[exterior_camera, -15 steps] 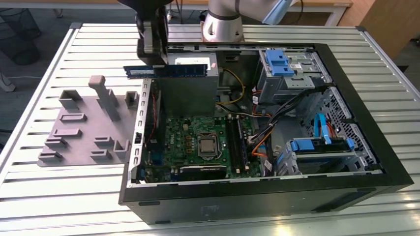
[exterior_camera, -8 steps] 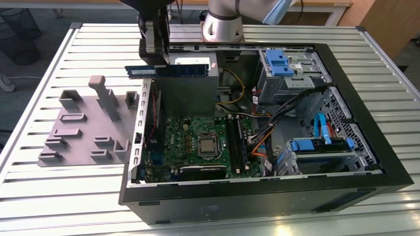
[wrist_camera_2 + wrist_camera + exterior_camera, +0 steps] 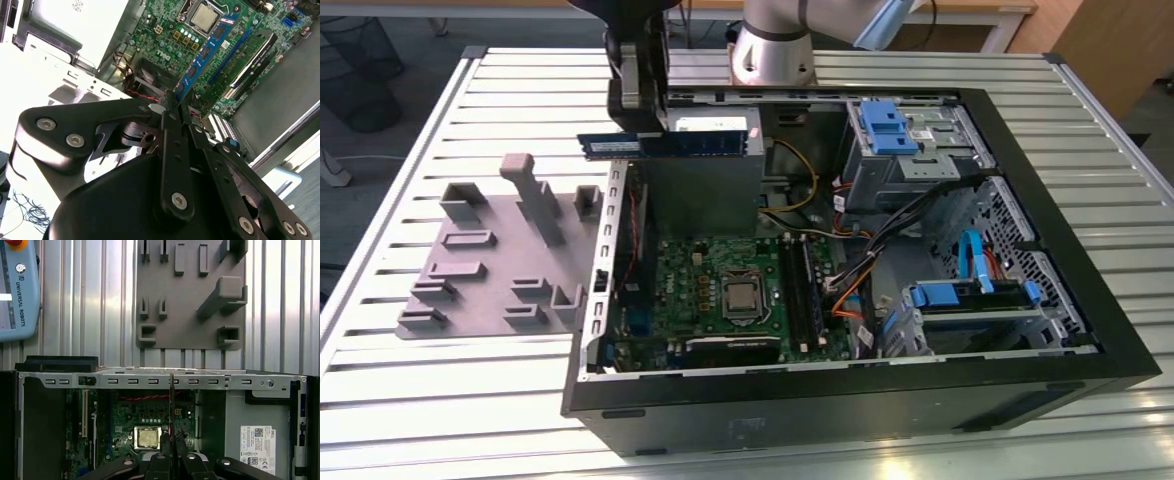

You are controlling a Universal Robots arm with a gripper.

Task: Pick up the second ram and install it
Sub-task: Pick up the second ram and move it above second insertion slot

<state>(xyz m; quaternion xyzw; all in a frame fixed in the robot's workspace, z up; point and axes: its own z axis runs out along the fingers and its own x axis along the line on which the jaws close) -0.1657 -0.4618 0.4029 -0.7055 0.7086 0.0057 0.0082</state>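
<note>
The second ram (image 3: 670,143), a blue board with black chips, hangs level in the air above the back left corner of the open computer case (image 3: 1067,330). My gripper (image 3: 640,128) is shut on it near its middle. In the second wrist view the second ram (image 3: 205,52) juts out from my gripper (image 3: 173,106) over the green motherboard (image 3: 165,37). Seen edge-on in the first wrist view, the second ram (image 3: 171,400) is a thin dark line above my gripper (image 3: 171,442). The long black memory slots (image 3: 801,295) lie lower on the motherboard (image 3: 707,290), beside the processor (image 3: 742,296).
A grey fixture plate (image 3: 480,265) with upright blocks lies on the slatted table (image 3: 440,400) at the exterior view's left of the case. Inside the case are a power supply (image 3: 710,124), blue drive brackets (image 3: 891,128) and loose cables (image 3: 881,240). A teach pendant (image 3: 17,290) rests on the table.
</note>
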